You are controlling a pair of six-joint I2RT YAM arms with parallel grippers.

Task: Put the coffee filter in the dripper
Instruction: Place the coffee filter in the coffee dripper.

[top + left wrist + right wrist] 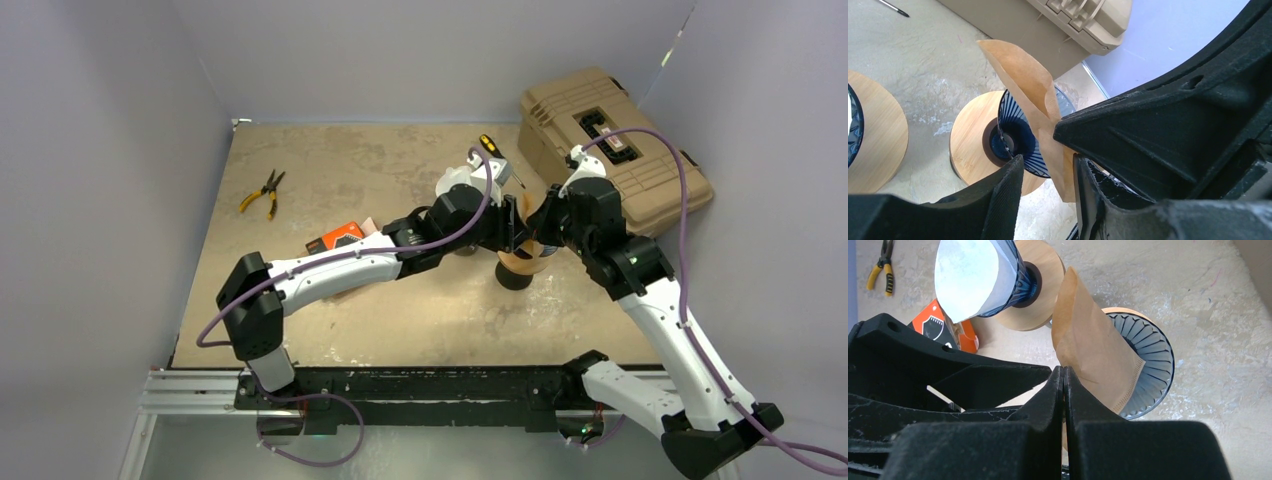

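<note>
The filter is pinched in the right claw above the dripper — left claw narrowly open beside it; lowering is needed.

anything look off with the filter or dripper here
The brown coffee filter is askew: folded nearly flat, it stands tilted across the rim of the blue dripper instead of opened and seated inside, pinched by the right fingers. Nothing looks spilled or damaged.

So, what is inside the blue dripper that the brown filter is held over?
Only bare ribbed walls and a dark drain hole show inside the dripper; the brown filter, pinched by the right gripper, hides one side.
</note>
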